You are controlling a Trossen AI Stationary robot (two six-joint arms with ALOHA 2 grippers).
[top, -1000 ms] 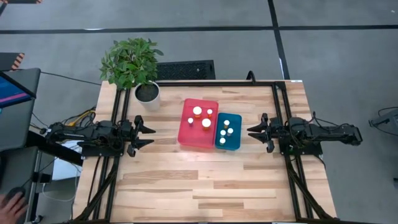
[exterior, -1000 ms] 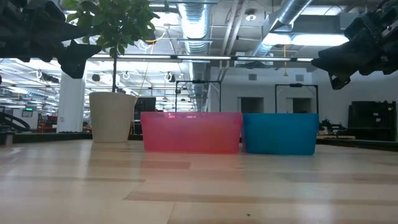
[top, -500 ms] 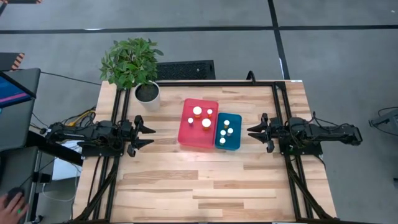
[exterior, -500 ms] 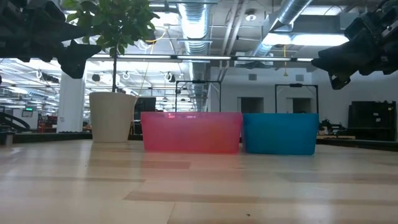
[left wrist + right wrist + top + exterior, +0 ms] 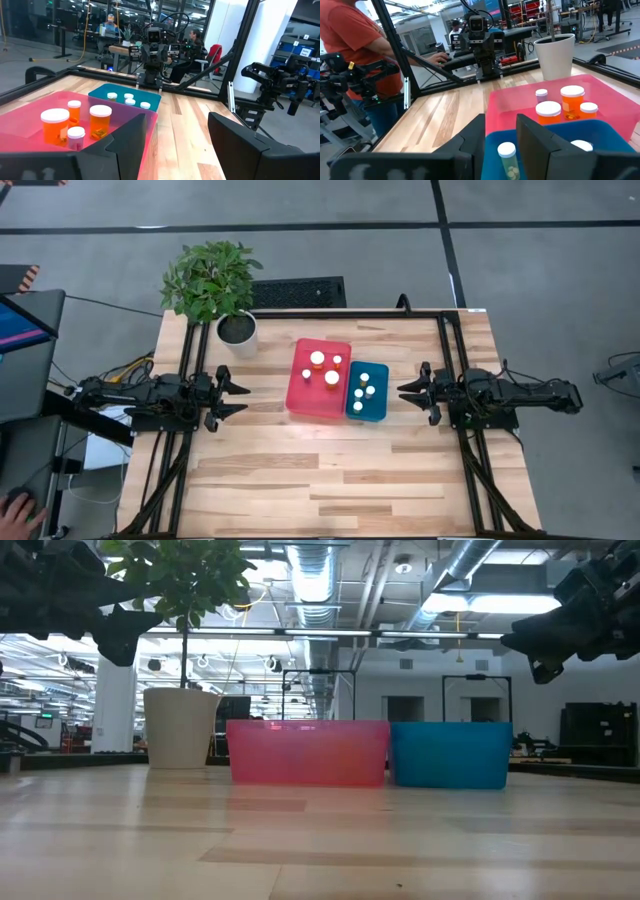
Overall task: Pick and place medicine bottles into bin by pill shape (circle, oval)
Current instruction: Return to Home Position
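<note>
Fingers (image 5: 234, 389) apart, empty, on left gripper (image 5: 243, 399) and right gripper (image 5: 405, 392); bottles (image 5: 331, 377) look all binned, so settle arms clear of pink bin (image 5: 304, 401) and blue bin (image 5: 376, 411).

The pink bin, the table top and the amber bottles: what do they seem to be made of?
Pink bin: probably translucent plastic; light glows through its wall.
Table top: pale wood planks, smooth finish, with visible grain.
Bottles: likely clear amber plastic with white caps; the contents show through.
</note>
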